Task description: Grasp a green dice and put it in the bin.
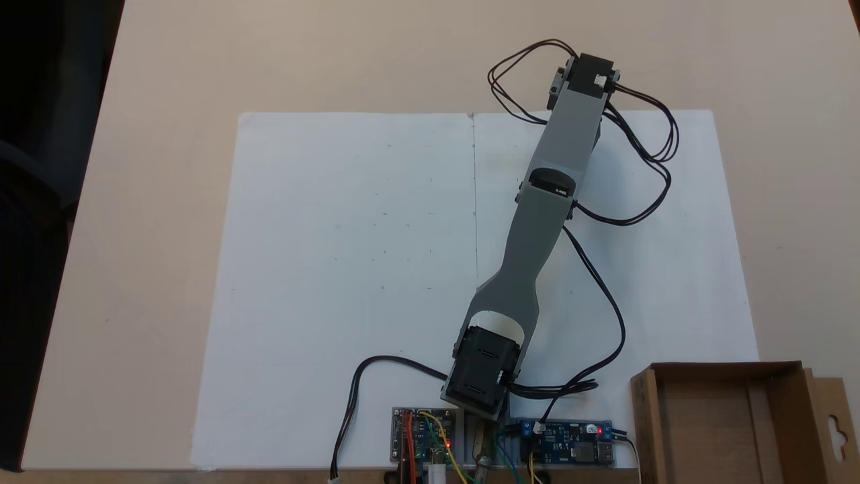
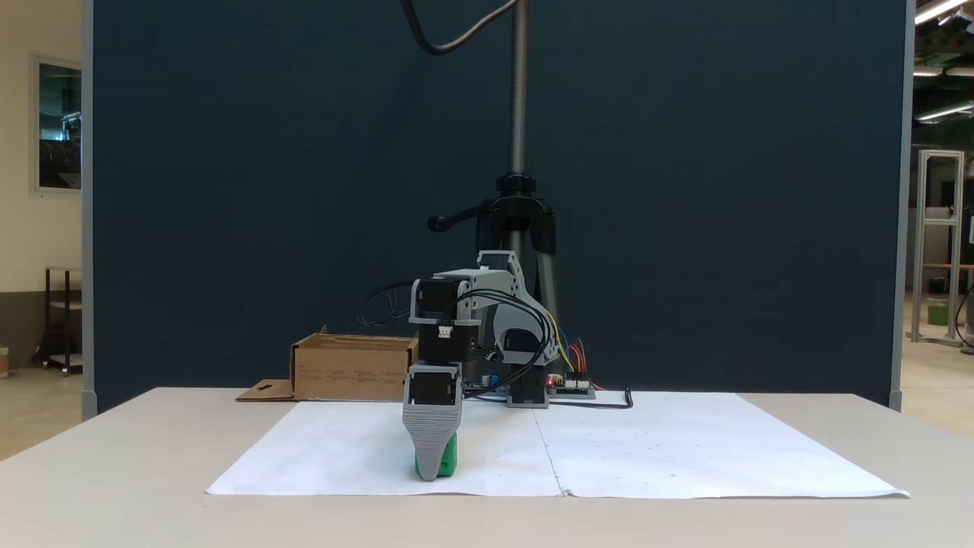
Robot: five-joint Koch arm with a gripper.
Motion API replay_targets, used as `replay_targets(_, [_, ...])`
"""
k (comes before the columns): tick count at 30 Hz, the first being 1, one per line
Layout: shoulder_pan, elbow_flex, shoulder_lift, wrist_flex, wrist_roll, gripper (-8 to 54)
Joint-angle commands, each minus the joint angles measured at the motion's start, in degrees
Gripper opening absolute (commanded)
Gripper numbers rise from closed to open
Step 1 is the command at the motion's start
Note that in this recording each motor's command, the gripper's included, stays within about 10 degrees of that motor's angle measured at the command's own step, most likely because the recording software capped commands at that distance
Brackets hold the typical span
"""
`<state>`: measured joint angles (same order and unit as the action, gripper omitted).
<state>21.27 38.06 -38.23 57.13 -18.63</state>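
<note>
Small bright green rounded dice (image 2: 447, 458), close to white paper sheet (image 2: 685, 449), at lowered grey plastic gripper (image 2: 431, 470); finger state cannot be told; shallow brown cardboard bin (image 1: 725, 417) stands well apart.

Beige counter (image 2: 114, 457) under white paper sheets (image 2: 685, 449). Behind the counter, a dark blue partition (image 2: 266, 190) and a black tripod (image 2: 517, 205). Left of the partition, a cream wall (image 2: 30, 228) with a window (image 2: 59, 125); right of it, ceiling strip lights (image 2: 940, 72) above a metal frame (image 2: 940, 243).
</note>
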Motion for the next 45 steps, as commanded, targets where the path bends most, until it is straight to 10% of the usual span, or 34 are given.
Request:
replay_targets(1, [0.6,-1.7,-2.0,1.0,-5.1,11.6])
replay_targets(22, [29.4,0.1,-38.9,13.0,11.9,11.6])
replay_targets(45, [74.1,14.7,-46.7,19.8,7.3,11.6])
